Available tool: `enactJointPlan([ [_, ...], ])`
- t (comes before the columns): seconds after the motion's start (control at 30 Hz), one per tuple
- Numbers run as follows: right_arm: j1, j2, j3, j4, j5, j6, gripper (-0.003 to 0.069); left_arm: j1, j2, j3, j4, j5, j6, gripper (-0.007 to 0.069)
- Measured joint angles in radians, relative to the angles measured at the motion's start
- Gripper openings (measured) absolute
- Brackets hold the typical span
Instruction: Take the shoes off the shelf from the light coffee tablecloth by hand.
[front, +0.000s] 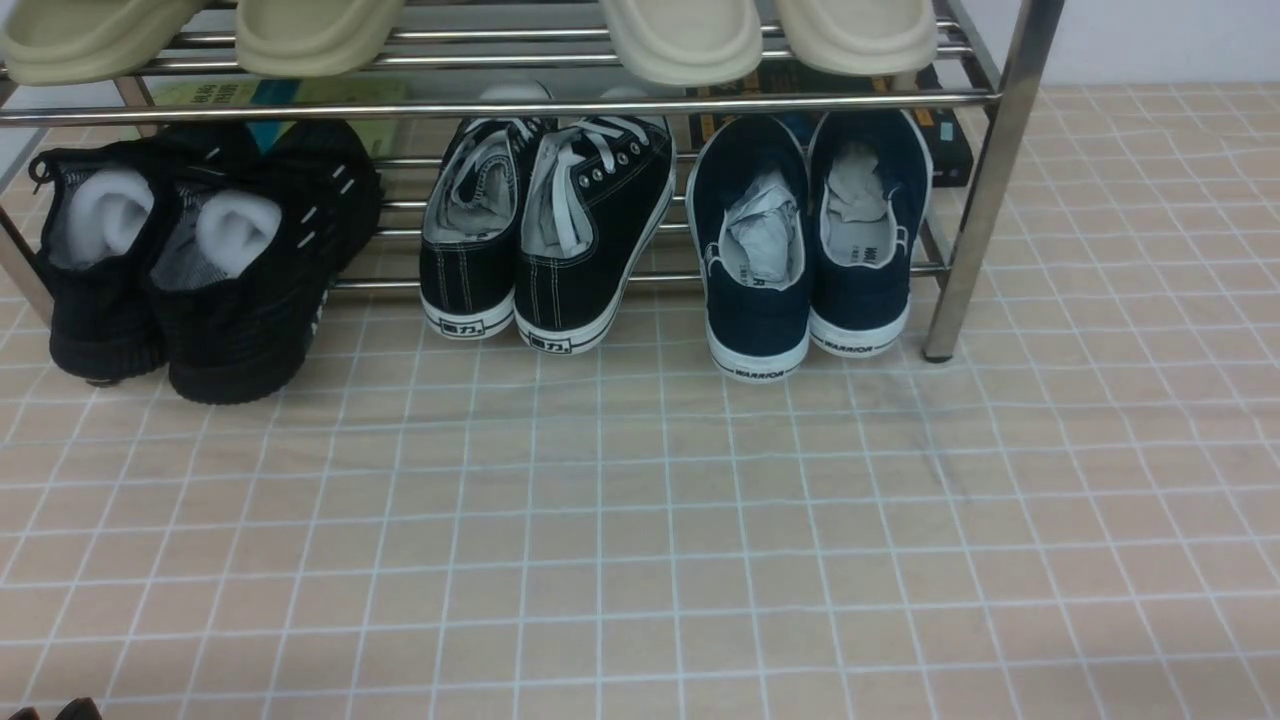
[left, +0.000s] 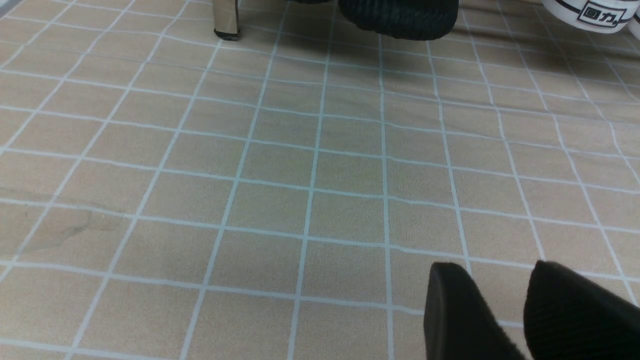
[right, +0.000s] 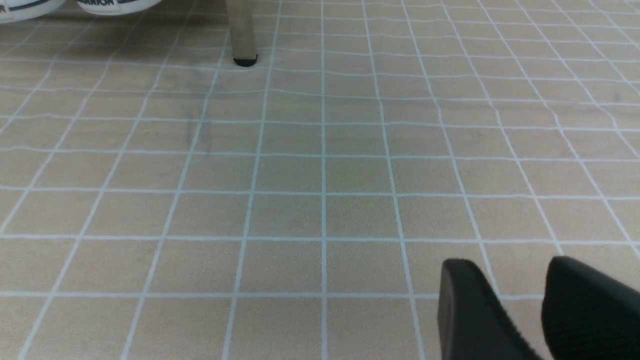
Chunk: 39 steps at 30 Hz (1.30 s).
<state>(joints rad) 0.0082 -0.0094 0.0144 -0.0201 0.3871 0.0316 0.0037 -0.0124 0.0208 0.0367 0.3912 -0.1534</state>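
The navy slip-on shoes (front: 810, 240), stuffed with paper, sit at the right end of the steel shelf (front: 985, 190). Their toes lie on the lower rods and their white "WARRIOR" heels jut out over the gridded tablecloth (front: 640, 520). Their soles show at the edge of the right wrist view (right: 115, 4). My left gripper (left: 495, 270) is open and empty, low over bare cloth in front of the shelf's left end. My right gripper (right: 507, 265) is open and empty over cloth, short of the shelf's right post (right: 242, 35). No jointed hand is in view.
Black lace-up sneakers (front: 545, 230) stand mid-shelf and all-black knit sneakers (front: 190, 250) at the left; one knit heel (left: 400, 17) and the left post (left: 225, 17) show in the left wrist view. Cream slippers (front: 680, 35) lie on the upper tier. Boxes (front: 945, 140) sit behind.
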Motion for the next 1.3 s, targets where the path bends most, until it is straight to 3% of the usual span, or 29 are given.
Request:
enactJointPlan([
  [0.13, 0.0, 0.0, 0.001, 0.124, -0.012, 0.069, 0.024, 0.0, 0.0, 0.0, 0.0, 0.0, 0.0, 0.024],
  [0.17, 0.0, 0.0, 0.004, 0.226, -0.03, 0.128, 0.024, 0.0, 0.0, 0.0, 0.0, 0.0, 0.0, 0.024],
  [0.2, 0.0, 0.0, 0.005, 0.226, -0.033, 0.128, 0.024, 0.0, 0.0, 0.0, 0.0, 0.0, 0.0, 0.024],
  [0.27, 0.0, 0.0, 0.01, 0.417, -0.075, 0.223, 0.024, 0.0, 0.0, 0.0, 0.0, 0.0, 0.0, 0.024],
  [0.4, 0.0, 0.0, 0.01, 0.584, -0.124, 0.267, 0.024, 0.0, 0.0, 0.0, 0.0, 0.0, 0.0, 0.024],
  [0.6, 0.0, 0.0, 0.01, 0.683, -0.131, 0.275, 0.024, 0.0, 0.0, 0.0, 0.0, 0.0, 0.0, 0.024],
  [0.73, 0.0, 0.0, 0.002, 0.681, -0.144, 0.243, 0.0211, 0.0, 0.0, 0.0, 0.0, 0.0, 0.0, 0.024],
  [0.93, 0.0, 0.09, -0.236, 0.532, -0.133, 0.005, 0.0024, 0.0, 0.0, 0.0, 0.0, 0.0, 0.0, 0.024],
  [0.97, 0.0, 0.09, -0.247, 0.525, -0.128, -0.002, 0.0018, 0.0, 0.0, 0.0, 0.0, 0.0, 0.0, 0.024],
  [1.07, 0.0, 0.249, -0.397, 0.432, -0.012, -0.049, -0.0008, 0.0, 0.0, 0.0, 0.0, 0.0, 0.0, 0.024],
  [1.13, 0.0, 0.412, -0.519, 0.363, 0.184, -0.052, -0.0003, 0.0, 0.0, 0.0, 0.0, 0.0, 0.0, 0.024],
  [1.3, 0.0, 0.746, -0.662, 0.339, 0.517, -0.06, 0.0003, 0.0, 0.0, 0.0, 0.0, 0.0, 0.0, 0.024],
])
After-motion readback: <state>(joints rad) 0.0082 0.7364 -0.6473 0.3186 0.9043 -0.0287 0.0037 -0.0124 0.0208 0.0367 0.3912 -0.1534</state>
